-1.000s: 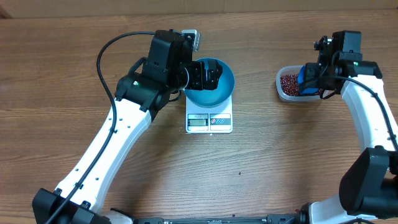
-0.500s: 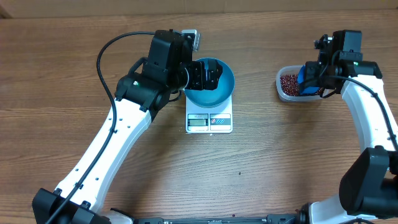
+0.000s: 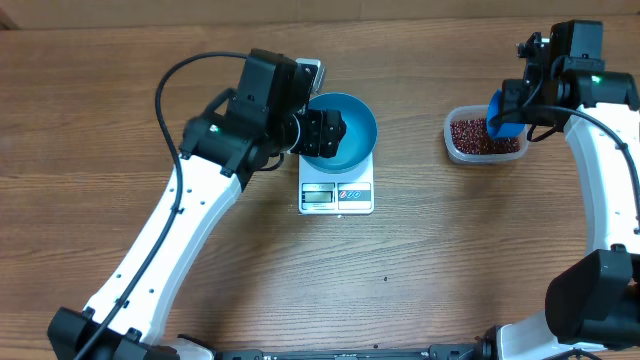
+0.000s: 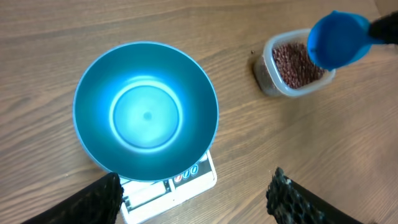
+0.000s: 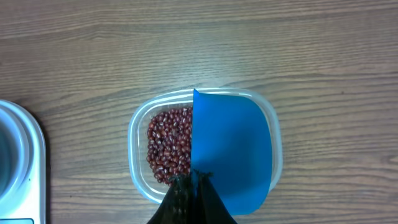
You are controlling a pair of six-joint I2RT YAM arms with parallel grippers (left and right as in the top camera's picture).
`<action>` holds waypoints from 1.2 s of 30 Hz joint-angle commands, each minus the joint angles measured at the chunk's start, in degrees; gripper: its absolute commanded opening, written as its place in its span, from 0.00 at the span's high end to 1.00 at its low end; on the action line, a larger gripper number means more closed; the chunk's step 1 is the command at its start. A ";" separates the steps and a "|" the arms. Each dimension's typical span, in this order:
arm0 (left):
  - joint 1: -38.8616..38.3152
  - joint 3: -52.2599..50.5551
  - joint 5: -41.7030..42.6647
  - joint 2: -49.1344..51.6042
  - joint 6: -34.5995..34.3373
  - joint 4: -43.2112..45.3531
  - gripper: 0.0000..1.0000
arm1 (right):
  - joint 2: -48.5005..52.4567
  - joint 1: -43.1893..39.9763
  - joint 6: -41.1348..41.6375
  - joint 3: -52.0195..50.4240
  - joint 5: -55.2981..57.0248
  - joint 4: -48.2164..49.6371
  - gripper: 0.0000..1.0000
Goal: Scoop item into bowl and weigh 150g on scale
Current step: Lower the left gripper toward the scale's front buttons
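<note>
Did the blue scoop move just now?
Yes. In the overhead view the scoop shifted toward the top-right corner of the tub, which stayed put.

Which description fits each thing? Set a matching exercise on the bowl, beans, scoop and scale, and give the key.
Things:
1 bowl
2 beans
3 scoop
4 scale

Descriptions:
A in the clear tub
B held by the right gripper, above the tub
C empty, sitting on the scale
D white, under the bowl

Pairs: 1-C, 2-A, 3-B, 4-D
</note>
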 commanded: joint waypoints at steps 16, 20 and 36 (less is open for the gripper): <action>-13.94 -6.29 -10.21 -0.31 0.61 -10.19 0.96 | -0.39 -0.07 0.09 0.98 -0.04 -1.36 0.96; -17.07 -10.86 -11.02 -0.20 -0.09 -2.62 0.96 | -0.39 -0.04 0.09 0.98 -0.04 -1.55 0.96; -18.23 -23.87 -17.99 5.05 -5.64 14.08 0.96 | -0.39 -0.04 0.09 0.98 -0.04 -1.27 0.96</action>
